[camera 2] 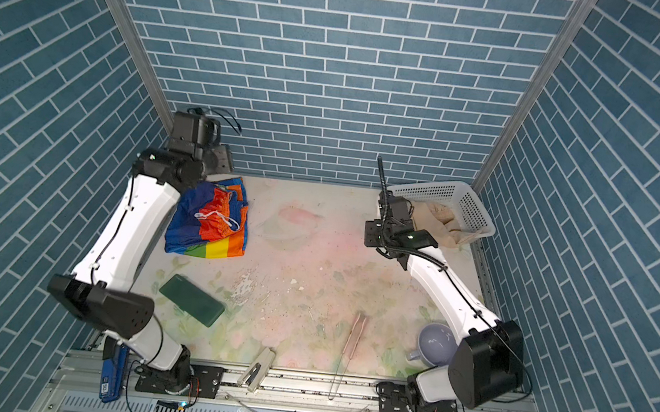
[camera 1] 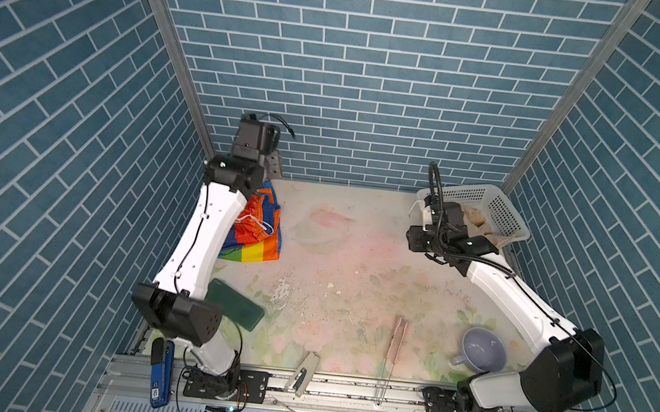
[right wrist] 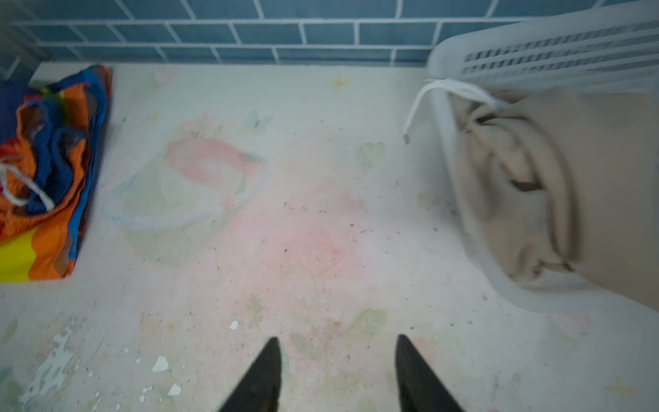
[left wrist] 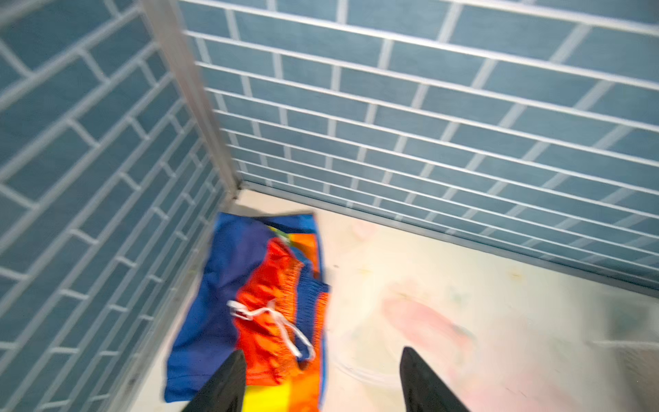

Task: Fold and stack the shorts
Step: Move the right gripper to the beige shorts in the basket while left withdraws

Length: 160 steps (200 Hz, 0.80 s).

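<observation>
Lying at ten o'clock on the bench (camera 2: 335, 257), the striped shorts (camera 2: 210, 219) look thin and slippery. The beige shorts (camera 2: 439, 222) slump soft in the basket (camera 2: 474, 205) at two o'clock and are best pinched at the waistband (right wrist: 556, 214). The left end effector (left wrist: 322, 351) and right end effector (right wrist: 337, 337) gape empty.

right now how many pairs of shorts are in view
2: rainbow-striped shorts on the table, back left; beige shorts in the white basket, back right. The basket may hide more.
</observation>
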Each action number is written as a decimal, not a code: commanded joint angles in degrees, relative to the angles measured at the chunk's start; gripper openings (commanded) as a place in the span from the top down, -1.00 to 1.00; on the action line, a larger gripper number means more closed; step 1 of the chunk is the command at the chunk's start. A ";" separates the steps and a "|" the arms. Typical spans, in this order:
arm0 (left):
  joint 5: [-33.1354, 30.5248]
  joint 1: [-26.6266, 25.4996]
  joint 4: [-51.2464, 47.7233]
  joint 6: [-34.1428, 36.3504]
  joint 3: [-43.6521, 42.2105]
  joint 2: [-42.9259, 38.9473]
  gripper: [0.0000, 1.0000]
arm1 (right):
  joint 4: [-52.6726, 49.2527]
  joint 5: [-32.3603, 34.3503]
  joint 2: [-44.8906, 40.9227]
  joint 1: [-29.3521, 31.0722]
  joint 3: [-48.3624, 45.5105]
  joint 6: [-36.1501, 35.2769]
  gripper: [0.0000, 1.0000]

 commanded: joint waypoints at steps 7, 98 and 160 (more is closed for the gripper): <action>14.35 -4.31 17.50 -4.66 -18.97 -5.58 -0.38 | -8.88 5.50 0.33 -6.60 3.48 -1.67 -0.60; 31.61 -8.35 29.33 -8.41 -49.46 -20.52 -0.37 | -10.01 -1.00 23.38 -18.08 22.74 -5.05 -0.68; 30.91 -8.27 23.51 -5.06 -50.97 -24.78 -0.35 | -13.94 -3.29 39.30 -18.61 38.00 -4.89 -0.32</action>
